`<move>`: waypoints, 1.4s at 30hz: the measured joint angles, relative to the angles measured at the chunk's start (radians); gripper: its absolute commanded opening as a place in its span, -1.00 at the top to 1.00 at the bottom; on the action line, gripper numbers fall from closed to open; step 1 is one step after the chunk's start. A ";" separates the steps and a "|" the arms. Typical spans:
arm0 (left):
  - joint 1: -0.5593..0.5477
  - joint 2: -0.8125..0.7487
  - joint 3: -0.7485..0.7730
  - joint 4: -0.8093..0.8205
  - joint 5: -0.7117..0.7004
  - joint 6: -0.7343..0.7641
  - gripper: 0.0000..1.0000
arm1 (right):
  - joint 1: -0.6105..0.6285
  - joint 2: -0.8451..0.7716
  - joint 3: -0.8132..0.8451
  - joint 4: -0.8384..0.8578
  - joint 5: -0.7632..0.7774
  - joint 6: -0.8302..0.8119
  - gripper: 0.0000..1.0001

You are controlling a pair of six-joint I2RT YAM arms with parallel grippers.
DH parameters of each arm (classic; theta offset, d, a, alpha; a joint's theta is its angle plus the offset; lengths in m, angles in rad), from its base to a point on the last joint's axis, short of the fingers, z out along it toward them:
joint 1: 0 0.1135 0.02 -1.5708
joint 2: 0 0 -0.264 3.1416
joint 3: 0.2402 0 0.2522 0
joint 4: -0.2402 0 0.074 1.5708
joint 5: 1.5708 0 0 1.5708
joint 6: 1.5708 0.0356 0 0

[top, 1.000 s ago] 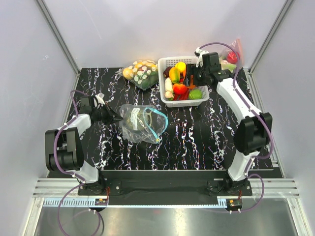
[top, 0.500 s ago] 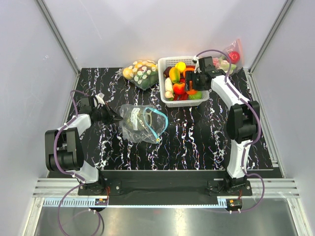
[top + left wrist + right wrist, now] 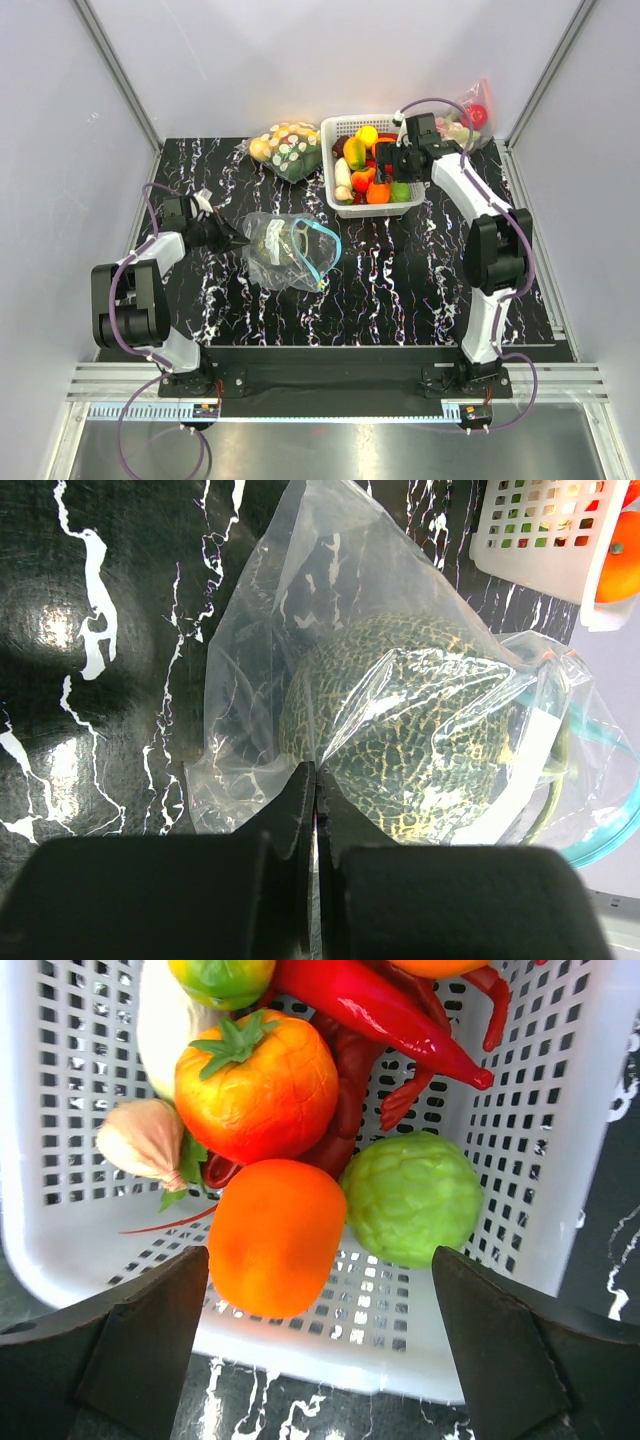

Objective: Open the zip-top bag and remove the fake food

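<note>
**Left arm pinching the bag, right arm spread over the basket**

The zip-top bag (image 3: 290,250) lies left of the middle of the black marbled desk (image 3: 400,285). Its teal zip strip (image 3: 323,250) curves along the side facing the desk's right edge. The left gripper (image 3: 226,238) is clenched on the clear plastic at the bag's opposite, left end. In the left wrist view its fingers (image 3: 290,810) meet with only a fold of film between them. Inside the bag, just beyond that pinch, sits a dark green netted ball (image 3: 400,740).

The white basket (image 3: 329,165) stands near the desk's far edge, right of centre. The right gripper (image 3: 392,165) hangs over the basket's near right part, its jaws spread wide and grasping nothing. Below them, on the basket floor, lies a round orange fruit (image 3: 275,1235). It touches a lime-green bumpy ball (image 3: 410,1195) and sits just beside an orange-yellow tomato-like piece (image 3: 255,1085). Red chillies (image 3: 380,1010) and a garlic bulb (image 3: 145,1140) lie with them.

A bag of spotted items (image 3: 285,148) rests left of the basket. A bag with a red apple (image 3: 470,118) sits at the far right corner.
</note>
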 measured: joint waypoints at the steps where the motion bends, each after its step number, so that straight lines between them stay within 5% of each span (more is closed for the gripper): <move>1: 0.000 0.000 0.000 0.000 0.000 0.000 1.00 | 0.000 -0.014 -0.006 0.000 0.000 0.000 -1.00; 11: 0.000 0.000 0.000 0.000 0.000 0.000 1.00 | 0.023 -0.249 -0.051 0.018 -0.036 0.020 -0.99; 17: 0.000 0.000 0.000 0.000 0.000 0.001 1.00 | 0.169 -0.330 -0.139 0.070 -0.078 0.113 -0.96; 28: 0.000 0.000 0.000 0.000 0.000 0.004 1.00 | 0.333 -0.324 -0.350 0.200 -0.226 0.369 -0.67; 42: 0.000 -0.012 -0.013 0.000 0.000 0.006 1.00 | 0.412 -0.220 -0.356 0.235 -0.247 0.415 -0.57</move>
